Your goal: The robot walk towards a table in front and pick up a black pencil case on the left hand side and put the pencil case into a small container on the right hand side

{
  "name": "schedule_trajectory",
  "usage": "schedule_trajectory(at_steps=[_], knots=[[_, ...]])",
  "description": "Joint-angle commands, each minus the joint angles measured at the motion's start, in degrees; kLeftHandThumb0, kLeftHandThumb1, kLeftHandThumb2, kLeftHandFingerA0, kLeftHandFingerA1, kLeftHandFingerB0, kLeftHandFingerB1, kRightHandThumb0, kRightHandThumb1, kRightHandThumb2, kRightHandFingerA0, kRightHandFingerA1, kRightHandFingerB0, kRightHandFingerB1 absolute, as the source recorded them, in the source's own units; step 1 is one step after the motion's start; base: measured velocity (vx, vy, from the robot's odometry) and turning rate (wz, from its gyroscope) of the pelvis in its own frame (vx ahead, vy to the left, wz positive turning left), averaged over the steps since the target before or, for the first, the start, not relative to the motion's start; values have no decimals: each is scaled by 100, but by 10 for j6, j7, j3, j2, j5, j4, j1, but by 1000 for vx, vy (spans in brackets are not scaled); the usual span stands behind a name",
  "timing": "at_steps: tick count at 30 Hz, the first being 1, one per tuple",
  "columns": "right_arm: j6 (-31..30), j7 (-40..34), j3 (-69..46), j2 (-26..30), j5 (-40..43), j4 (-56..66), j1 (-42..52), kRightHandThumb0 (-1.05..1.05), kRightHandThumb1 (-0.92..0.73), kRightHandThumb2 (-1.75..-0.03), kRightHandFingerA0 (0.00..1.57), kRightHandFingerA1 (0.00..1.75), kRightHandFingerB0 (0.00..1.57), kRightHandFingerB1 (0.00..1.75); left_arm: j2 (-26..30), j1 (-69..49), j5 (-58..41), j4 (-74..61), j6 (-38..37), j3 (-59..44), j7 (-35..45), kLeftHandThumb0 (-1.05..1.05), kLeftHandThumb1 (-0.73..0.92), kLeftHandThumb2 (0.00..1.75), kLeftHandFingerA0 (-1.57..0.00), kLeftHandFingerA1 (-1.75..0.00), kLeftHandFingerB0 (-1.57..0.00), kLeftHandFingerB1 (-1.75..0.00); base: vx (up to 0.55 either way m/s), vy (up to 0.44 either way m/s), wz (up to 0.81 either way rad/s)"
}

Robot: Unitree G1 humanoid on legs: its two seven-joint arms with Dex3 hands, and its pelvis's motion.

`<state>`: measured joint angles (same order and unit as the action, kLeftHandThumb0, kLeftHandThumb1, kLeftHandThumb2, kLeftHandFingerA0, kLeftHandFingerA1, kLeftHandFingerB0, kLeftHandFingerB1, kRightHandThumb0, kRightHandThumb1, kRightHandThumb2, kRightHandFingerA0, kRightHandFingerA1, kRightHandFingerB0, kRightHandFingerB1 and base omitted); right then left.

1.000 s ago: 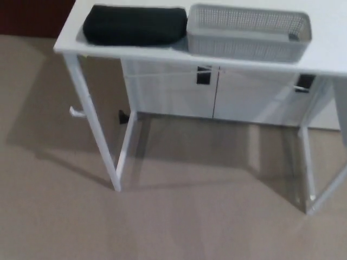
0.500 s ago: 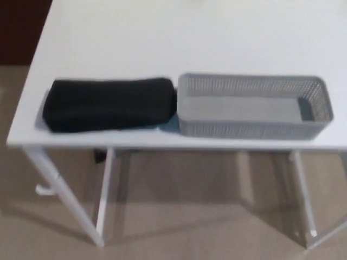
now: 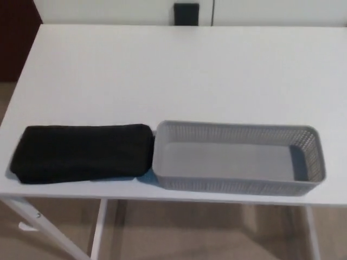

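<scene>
A black pencil case [image 3: 82,153] lies flat near the front left edge of the white table [image 3: 179,76]. Right beside it, touching or nearly touching its right end, stands a grey mesh container [image 3: 238,165], long and shallow, with nothing inside. Neither of my hands shows in the head view.
The table's white legs [image 3: 43,230] reach down to a beige carpet below the front edge. White cabinet doors with a dark handle [image 3: 186,13] stand behind the table. A dark brown surface [image 3: 16,38] lies off the table's left side.
The whole picture has shifted: the camera has come closer, so the table top fills the view. The pencil case and container lie as before.
</scene>
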<state>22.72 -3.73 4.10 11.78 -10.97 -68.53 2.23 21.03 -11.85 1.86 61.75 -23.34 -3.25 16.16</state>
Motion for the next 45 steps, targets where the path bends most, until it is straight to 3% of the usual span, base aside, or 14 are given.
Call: schedule_trajectory(at_steps=[1, 8, 9, 10, 32, 34, 35, 38, 39, 40, 41, 42, 43, 45], knots=[[1, 0, -1, 2, 0, -3, 14, -31, -65, -59, 60, 58, 33, 41, 11, -11, 11, 4, -13, 2, -10, -39, 53, 56, -45, -39, -27, -31, 0, 0, 0], [6, -7, 6, 2, -7, -7, 30, -31, -66, -59, 57, 56, 33, 41, 11, -29, 4, -3, -12, 0, -3, -37, 52, 56, -45, -39, -27, -31, -61, 170, 5], [6, -7, 7, 2, -8, -6, 30, -31, -66, -59, 59, 58, 33, 42, 9, -27, -2, -2, -9, -4, 1, -26, 35, 85, -34, -58, -13, -48, -154, 210, -11], [8, -3, 5, 2, -5, -6, 31, -31, -67, -60, 59, 57, 31, 42, 8, -28, -4, -4, -7, -6, 3, -35, 52, 56, -44, -39, -27, -31, -155, 165, 14], [6, 0, 2, -1, -2, -8, 27, -29, -65, -59, 56, 55, 33, 41, 11, -23, 4, 7, -18, -1, -4, -38, 53, 56, -44, -40, -25, -31, 2, 9, 6], [5, -2, 4, -1, -5, -8, 27, -29, -65, -59, 58, 56, 33, 41, 11, -27, 3, -1, -11, -5, -19, -47, 41, 68, -23, -44, -13, -37, 0, 0, 0], [7, -4, 6, -1, -7, -7, 27, -31, -66, -59, 59, 57, 33, 41, 10, -33, -11, -15, -10, -25, -41, -44, 50, 57, -13, -36, -7, -21, 0, 0, 0], [7, -5, 8, 0, -8, -7, 26, -30, -66, -59, 58, 57, 33, 41, 13, -44, -50, -67, -5, -101, -112, -44, 43, 66, -6, -42, -8, -19, 0, 0, 0], [7, -2, 6, 3, -6, -8, 27, -30, -67, -60, 58, 58, 32, 41, 21, -47, -42, -81, -2, -115, -143, -29, 34, 88, 0, -50, 0, -50, 0, 0, 0], [8, 3, 4, 5, -3, -7, 29, -30, -67, -60, 58, 58, 32, 41, 28, -50, -24, -97, 7, -126, -177, -29, 34, 88, 0, -50, 0, -50, 0, 0, 0], [4, 4, 5, 10, -5, -7, 27, -31, -66, -59, 58, 58, 32, 41, 71, -49, -22, -133, 36, -158, -197, -41, 48, 55, -1, -28, 0, -23, 0, 0, 0], [3, 7, 4, 14, -4, -7, 24, -30, -67, -59, 58, 57, 32, 41, 96, -51, -2, -182, 66, -178, -220, -49, 34, 75, 0, -32, 0, -27, 0, 0, 0], [2, 10, 2, 16, -2, -8, 21, -31, -66, -59, 58, 58, 33, 41, 106, -52, -8, -225, 83, -201, -220, -47, 48, 58, -5, -26, -5, -21, 0, 0, 0], [-3, 16, -5, 17, 6, -11, 17, -31, -66, -59, 59, 58, 34, 41, 110, -54, -66, -344, 124, -256, -173, -56, 50, 55, -4, -27, -3, -24, 0, 0, 0]])
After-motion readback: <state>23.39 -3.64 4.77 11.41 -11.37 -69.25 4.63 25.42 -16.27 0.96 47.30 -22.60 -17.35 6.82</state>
